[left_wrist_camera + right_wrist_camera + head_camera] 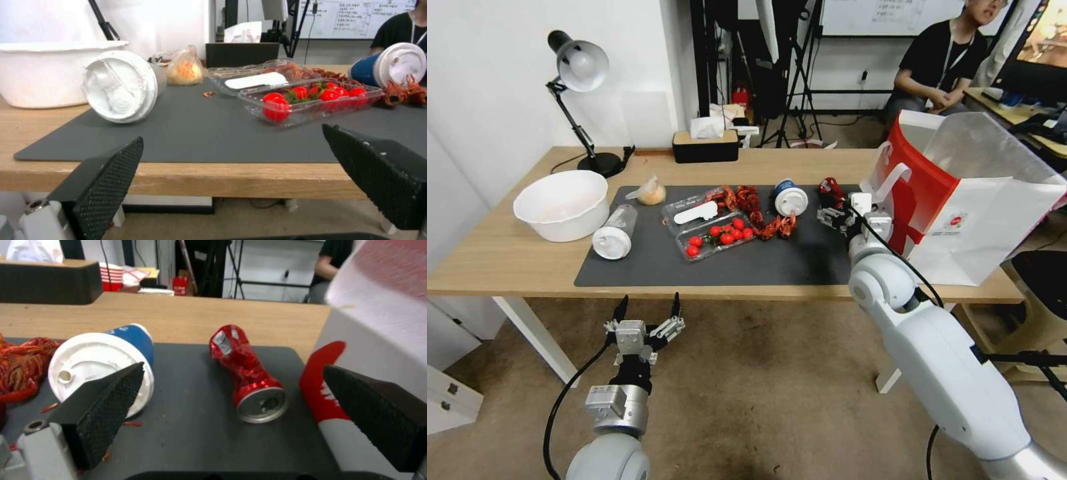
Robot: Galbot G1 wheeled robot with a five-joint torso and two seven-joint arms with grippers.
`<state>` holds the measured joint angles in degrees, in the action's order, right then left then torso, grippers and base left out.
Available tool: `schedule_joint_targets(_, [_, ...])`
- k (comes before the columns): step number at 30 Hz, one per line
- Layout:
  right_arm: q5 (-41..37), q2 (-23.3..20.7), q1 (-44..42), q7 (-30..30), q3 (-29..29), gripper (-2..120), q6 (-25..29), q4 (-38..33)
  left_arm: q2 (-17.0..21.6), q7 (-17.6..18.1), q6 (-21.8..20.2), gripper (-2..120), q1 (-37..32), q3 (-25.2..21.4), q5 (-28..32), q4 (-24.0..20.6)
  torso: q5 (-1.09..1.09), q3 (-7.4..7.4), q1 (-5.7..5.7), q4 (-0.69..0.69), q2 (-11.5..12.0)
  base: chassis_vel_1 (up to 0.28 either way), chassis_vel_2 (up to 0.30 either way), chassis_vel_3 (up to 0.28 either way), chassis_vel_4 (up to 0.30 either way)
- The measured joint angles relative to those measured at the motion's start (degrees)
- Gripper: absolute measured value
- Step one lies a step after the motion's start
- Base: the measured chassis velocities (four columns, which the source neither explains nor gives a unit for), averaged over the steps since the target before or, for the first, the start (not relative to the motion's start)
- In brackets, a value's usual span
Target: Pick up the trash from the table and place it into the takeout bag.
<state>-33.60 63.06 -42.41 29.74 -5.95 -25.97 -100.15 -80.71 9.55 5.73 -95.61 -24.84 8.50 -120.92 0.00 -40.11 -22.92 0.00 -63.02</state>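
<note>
On the table [507, 267], a crushed red can [830, 189] lies at the right end of the dark mat, beside the white and red takeout bag [967, 200]. My right gripper [832, 217] hovers open just in front of the can. In the right wrist view the can [245, 366] sits ahead between the spread fingers of the gripper [232, 367], untouched. A blue-white lidded cup [790, 198] lies on its side left of the can. A clear white-capped bottle [614, 233], a small bag of orange food [652, 193] and a round pale bowl [560, 203] are further left. My left gripper [649, 303] is open in front of the table's front edge.
Clear plastic trays with red tomatoes [720, 237] and red crayfish shells [750, 203] occupy the mat's middle. A desk lamp [580, 73] and a black tissue box [705, 145] stand at the table's back. The bag's handle [890, 180] is close to my right wrist.
</note>
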Motion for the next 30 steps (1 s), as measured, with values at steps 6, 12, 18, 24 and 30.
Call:
schedule_joint_targets(6, [-1.7,0.2,1.0,-0.5,0.1,100,-1.1,1.1,0.0,0.0,0.0,100,-0.1,-0.3,0.0,-0.1,0.00,0.00,0.00,0.00,0.0,0.000,0.000,0.000,0.000])
schedule_joint_targets(12, [-3.7,0.6,2.1,-1.4,0.2,100,-1.8,3.1,0.1,0.0,0.1,100,-0.1,-0.6,0.3,-0.1,0.01,0.00,0.00,0.00,0.0,0.000,0.000,0.000,0.000])
schedule_joint_targets(18, [-4.2,1.2,4.1,-1.8,0.5,100,-1.8,5.9,0.3,0.0,0.1,100,-0.1,-0.5,0.4,-0.3,0.01,0.00,0.00,0.00,0.0,0.000,0.000,0.000,0.000])
schedule_joint_targets(24, [-4.4,1.5,7.1,-1.6,1.1,100,-1.6,10.0,0.2,0.1,0.1,100,-0.2,-0.5,0.4,-0.4,0.00,0.00,0.00,-0.01,0.0,0.000,0.000,0.000,0.000])
schedule_joint_targets(30, [-4.9,2.3,10.1,-1.0,2.4,100,-1.5,14.4,0.3,0.1,0.6,100,-0.4,-0.6,0.5,-0.5,0.00,0.00,0.01,0.00,0.0,0.000,0.000,0.000,0.000])
